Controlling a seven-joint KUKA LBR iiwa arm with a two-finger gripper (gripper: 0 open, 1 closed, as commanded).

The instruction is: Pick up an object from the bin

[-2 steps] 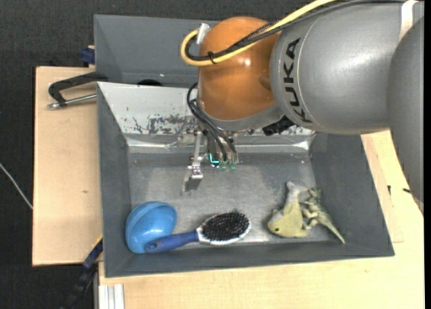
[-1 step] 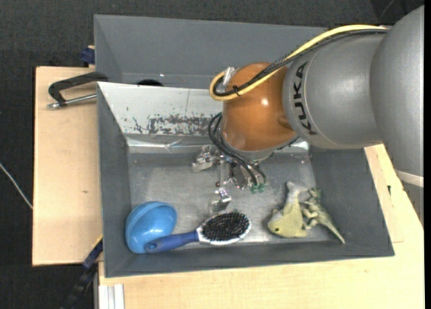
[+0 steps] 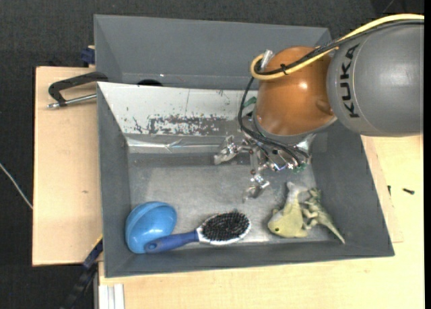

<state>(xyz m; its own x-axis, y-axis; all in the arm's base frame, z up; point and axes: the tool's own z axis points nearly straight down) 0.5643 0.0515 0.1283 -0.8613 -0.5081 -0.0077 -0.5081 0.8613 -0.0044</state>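
Approach step: hovering with the tool, grip state impossible to tell, above and right of the blue hairbrush. Nearest: yellowish toy dinosaur, right of the hairbrush. Next, likely: centring over it, lowering.

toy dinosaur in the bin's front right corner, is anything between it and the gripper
Nothing visible does. The gripper hangs over bare floor of the bin just up-left of the yellowish toy dinosaur; the black-bristled hairbrush lies off to its left, clear of that gap.
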